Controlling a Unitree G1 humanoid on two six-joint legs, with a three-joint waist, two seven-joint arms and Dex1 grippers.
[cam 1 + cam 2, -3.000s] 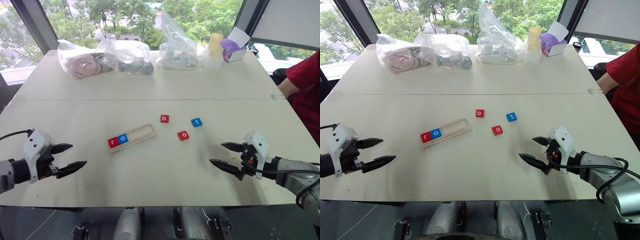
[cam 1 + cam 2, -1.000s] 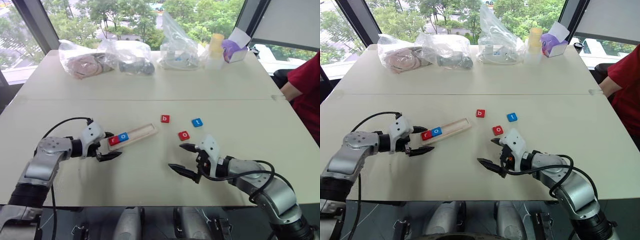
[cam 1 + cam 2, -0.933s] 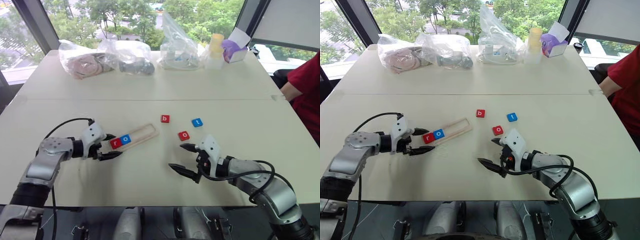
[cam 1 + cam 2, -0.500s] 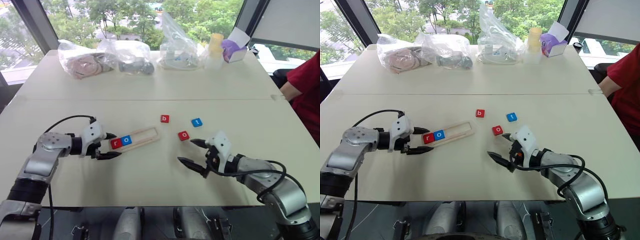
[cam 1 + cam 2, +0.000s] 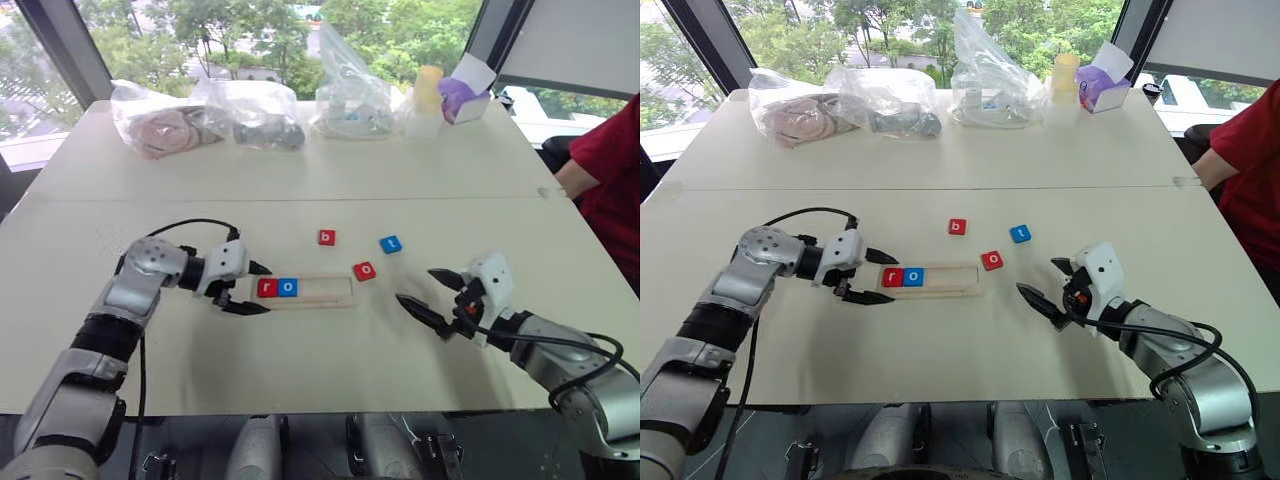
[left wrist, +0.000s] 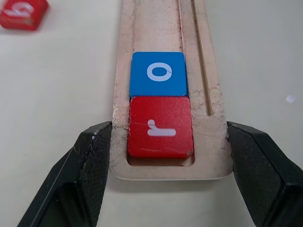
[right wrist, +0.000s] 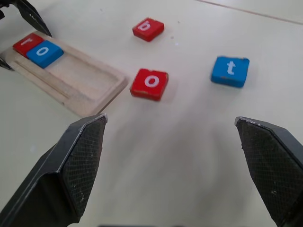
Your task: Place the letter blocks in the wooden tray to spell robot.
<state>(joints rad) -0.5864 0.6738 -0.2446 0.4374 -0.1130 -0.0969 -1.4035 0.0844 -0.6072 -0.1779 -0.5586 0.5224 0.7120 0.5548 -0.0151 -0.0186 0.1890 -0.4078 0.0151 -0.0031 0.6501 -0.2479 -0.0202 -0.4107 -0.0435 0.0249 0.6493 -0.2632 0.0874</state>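
The wooden tray (image 5: 325,291) lies level across the table's middle, with a red r block (image 5: 266,288) and a blue o block (image 5: 288,288) at its left end. My left gripper (image 5: 262,289) is shut on that end of the tray, one finger (image 6: 92,161) against each long side. Loose on the table to the right of the tray and behind it are a red b block (image 5: 326,238), a red o block (image 5: 364,271) and a blue t block (image 5: 390,243). My right gripper (image 5: 415,286) hangs open and empty, to the right of the tray and nearer than the loose blocks.
Plastic bags (image 5: 240,110) with contents, a yellow cup (image 5: 425,95) and a purple box (image 5: 462,95) line the table's far side. A person in a red sleeve (image 5: 605,160) sits at the right edge.
The left gripper has swung the tray from a slant to level and carried it to the right. The right gripper has drawn back to the right, still open.
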